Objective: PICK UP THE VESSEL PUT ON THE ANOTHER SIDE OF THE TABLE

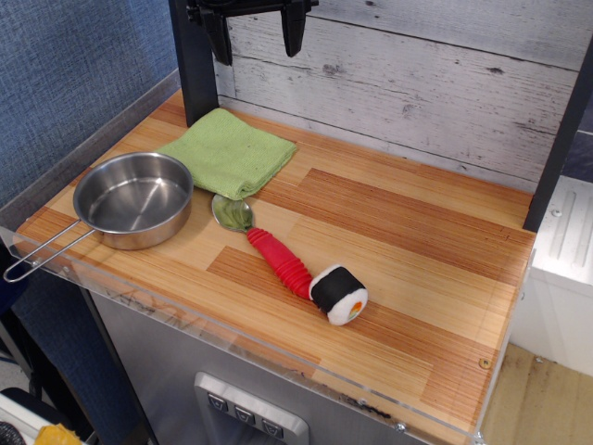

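The vessel point(133, 199), a shallow shiny steel pan, sits at the left end of the wooden table point(417, 269). Its thin wire-loop handle point(46, 255) points toward the front-left corner and juts past the acrylic rim. My gripper point(257, 37) hangs high at the top of the view, above the back of the table. Its two black fingers are spread apart and hold nothing. It is well above and behind the pan.
A folded green cloth point(230, 151) lies behind the pan. A metal spoon with a red ribbed handle point(269, 250) lies at the centre, its handle end touching a toy sushi roll point(339, 294). A black post point(195, 65) stands at the back left; a dark post point(556, 148) at the right.
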{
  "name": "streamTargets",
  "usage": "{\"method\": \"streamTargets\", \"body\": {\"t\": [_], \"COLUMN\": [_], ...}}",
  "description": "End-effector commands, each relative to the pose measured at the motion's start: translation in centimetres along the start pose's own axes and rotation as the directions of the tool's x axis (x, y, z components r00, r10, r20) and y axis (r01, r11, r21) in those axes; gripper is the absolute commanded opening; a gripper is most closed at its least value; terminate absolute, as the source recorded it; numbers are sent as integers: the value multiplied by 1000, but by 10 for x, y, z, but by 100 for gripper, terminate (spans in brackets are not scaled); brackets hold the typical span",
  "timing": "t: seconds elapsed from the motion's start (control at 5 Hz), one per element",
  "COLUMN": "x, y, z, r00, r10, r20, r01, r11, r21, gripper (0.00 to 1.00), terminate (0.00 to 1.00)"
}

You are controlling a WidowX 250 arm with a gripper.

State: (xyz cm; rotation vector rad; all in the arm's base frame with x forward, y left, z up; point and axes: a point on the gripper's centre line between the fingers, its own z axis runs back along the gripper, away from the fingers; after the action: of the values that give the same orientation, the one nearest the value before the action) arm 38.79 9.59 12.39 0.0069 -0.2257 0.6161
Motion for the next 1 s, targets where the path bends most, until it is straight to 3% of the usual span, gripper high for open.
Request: {"method": "streamTargets", "body": {"t": [0.0, 0.4, 0.8], "x": [0, -24, -49], "y": [0, 33, 73], "z": [0, 7, -1], "r00": [1000, 1000, 992], "r10": [0, 17, -123], "r20": [0, 0, -3], "r01": [0, -17, 123], "r11": [1000, 1000, 992], "r21": [0, 1, 37], "gripper": [100, 100, 100], "terminate": [0, 0, 0]}}
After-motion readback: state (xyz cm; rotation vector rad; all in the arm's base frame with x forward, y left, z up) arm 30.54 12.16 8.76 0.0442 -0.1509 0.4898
